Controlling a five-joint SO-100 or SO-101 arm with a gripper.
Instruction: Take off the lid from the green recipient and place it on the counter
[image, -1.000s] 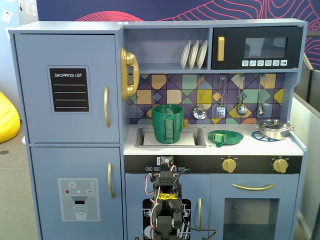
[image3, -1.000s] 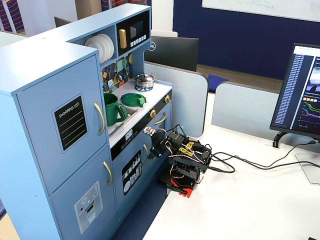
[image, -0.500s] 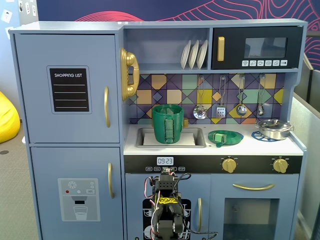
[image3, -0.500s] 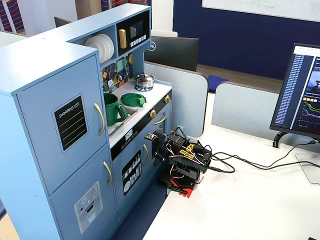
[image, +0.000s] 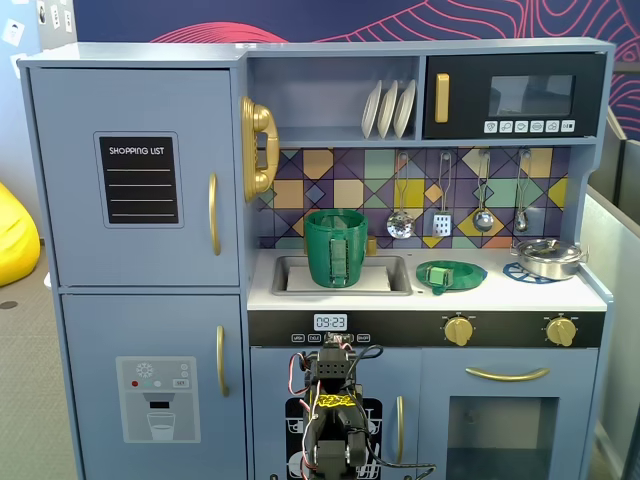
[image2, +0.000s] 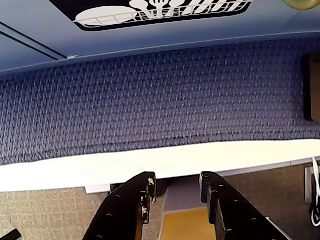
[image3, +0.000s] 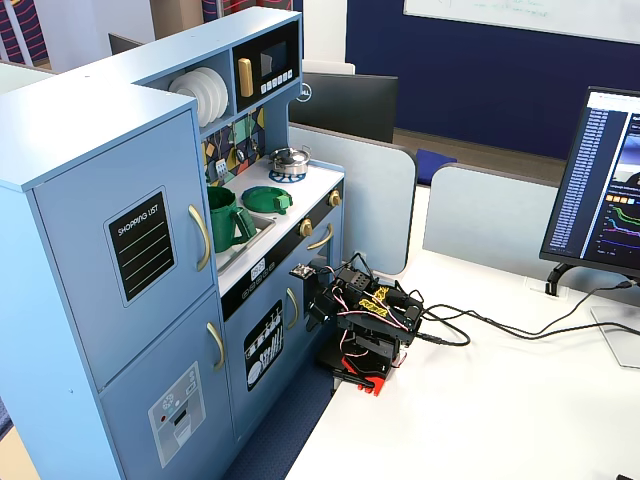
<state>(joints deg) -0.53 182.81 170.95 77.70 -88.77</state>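
Note:
The green recipient (image: 336, 248) stands upright and open-topped in the sink (image: 400, 272); it also shows in the other fixed view (image3: 225, 218). The dark-green lid (image: 452, 274) lies flat on the white counter (image: 560, 292), to the right of the sink, apart from the recipient; it also shows in the other fixed view (image3: 265, 200). My arm (image: 335, 420) is folded low in front of the kitchen's lower doors, far below the counter. In the wrist view my gripper (image2: 176, 182) is open and empty, over the table edge and blue carpet.
A steel pot (image: 548, 257) sits on the right burner. White plates (image: 389, 108) stand on the shelf and utensils (image: 442, 215) hang on the back wall. In the other fixed view the arm (image3: 365, 320) is mounted at a white desk's (image3: 500, 400) edge, with cables and a monitor (image3: 610, 180).

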